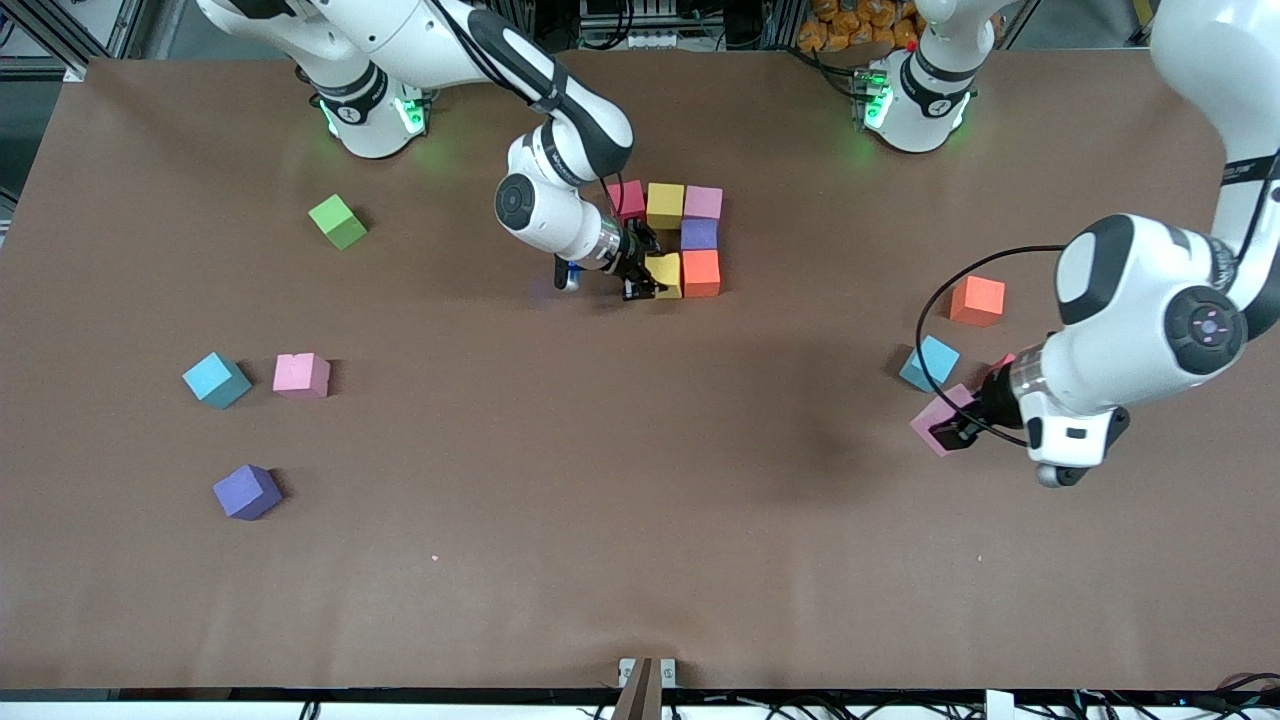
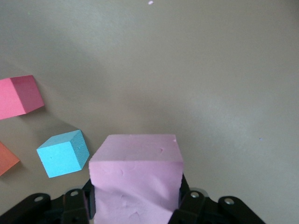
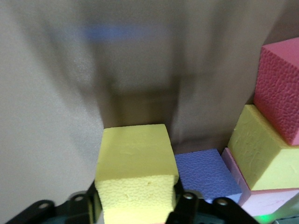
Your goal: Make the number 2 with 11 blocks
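Light: bright, even, from overhead
Shadows: soft, short beside each cube
Glare: green glow at the arm bases
Blur: right wrist view smeared up top

Two arms: glossy white rounded shells, black bands at joints. Bases beside table edge (image 1: 640, 60) ringed with green glowing lights. Round dark cap with small pale marks on wrist joint of each arm. Thin black cable loops off left arm. Grippers black: left gripper (image 1: 955, 428), right gripper (image 1: 640, 270); small silver screws on finger mounts.
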Action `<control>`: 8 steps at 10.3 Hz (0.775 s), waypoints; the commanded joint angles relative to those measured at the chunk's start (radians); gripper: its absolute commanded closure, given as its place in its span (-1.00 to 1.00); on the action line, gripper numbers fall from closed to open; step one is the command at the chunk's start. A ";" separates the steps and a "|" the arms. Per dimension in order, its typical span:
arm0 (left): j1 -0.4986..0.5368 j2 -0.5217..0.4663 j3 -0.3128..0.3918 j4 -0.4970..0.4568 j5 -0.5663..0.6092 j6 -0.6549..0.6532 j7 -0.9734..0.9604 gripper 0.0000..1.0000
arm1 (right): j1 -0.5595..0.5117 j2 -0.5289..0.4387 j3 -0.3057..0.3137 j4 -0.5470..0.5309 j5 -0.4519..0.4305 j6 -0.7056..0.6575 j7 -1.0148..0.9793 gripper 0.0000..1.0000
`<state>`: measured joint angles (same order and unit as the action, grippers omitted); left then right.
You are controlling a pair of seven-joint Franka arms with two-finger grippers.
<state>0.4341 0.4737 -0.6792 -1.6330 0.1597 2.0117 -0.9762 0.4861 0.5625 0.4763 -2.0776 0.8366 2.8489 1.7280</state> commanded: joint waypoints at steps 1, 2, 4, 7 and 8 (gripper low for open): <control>0.028 -0.027 -0.010 -0.025 -0.028 -0.010 -0.032 1.00 | 0.015 0.020 -0.005 0.020 -0.025 0.020 0.042 -1.00; 0.050 -0.027 -0.011 -0.025 -0.029 -0.011 -0.033 1.00 | 0.015 0.020 -0.005 0.020 -0.025 0.020 0.042 -1.00; 0.063 -0.032 -0.010 -0.025 -0.037 -0.011 -0.053 1.00 | 0.014 0.017 -0.005 0.020 -0.027 0.017 0.044 -1.00; 0.092 -0.041 -0.010 -0.021 -0.037 -0.011 -0.114 1.00 | -0.007 0.001 -0.005 0.019 -0.030 0.001 0.044 -1.00; 0.098 -0.050 -0.010 -0.019 -0.038 -0.011 -0.140 1.00 | -0.024 -0.015 -0.005 0.011 -0.031 -0.023 0.042 -1.00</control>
<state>0.5126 0.4683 -0.6795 -1.6337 0.1522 2.0088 -1.0800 0.4824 0.5634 0.4699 -2.0675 0.8350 2.8475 1.7287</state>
